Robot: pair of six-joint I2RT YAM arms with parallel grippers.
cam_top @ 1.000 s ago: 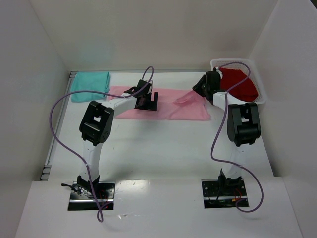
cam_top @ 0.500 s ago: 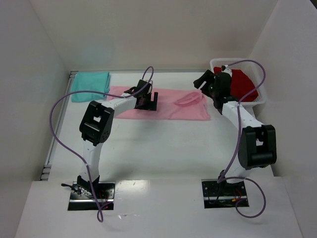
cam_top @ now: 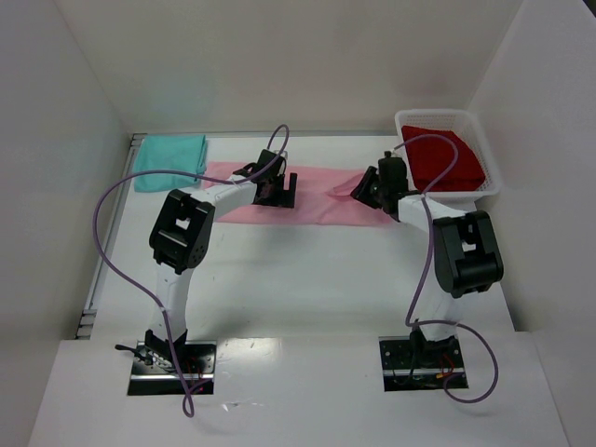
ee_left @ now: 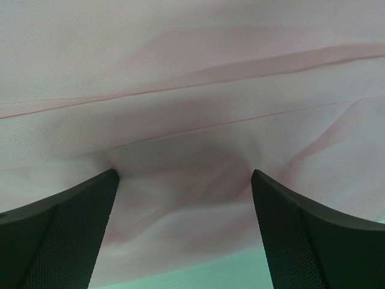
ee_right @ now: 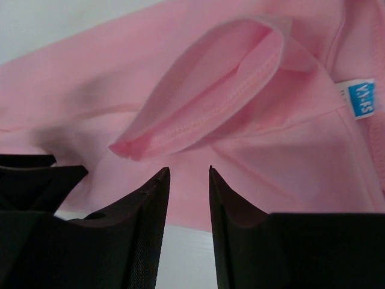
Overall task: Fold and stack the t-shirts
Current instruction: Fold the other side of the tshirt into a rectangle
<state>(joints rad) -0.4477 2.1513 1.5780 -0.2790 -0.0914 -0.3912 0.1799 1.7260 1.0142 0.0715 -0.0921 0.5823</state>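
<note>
Pink shirt (cam_top: 321, 203): right gripper (ee_right: 188, 171), jaws narrowly apart and empty, should bite the collar flap (ee_right: 204, 102) squarely; left gripper (ee_left: 183, 174) spread wide.

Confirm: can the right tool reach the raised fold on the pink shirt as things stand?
Probably yes: the right tool hangs just short of the raised fold, jaws slightly apart, nothing in between.

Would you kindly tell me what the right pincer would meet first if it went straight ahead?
Most likely the pink t-shirt: its raised stitched fold lies just ahead of the right pincer, though depth is unclear.
</note>
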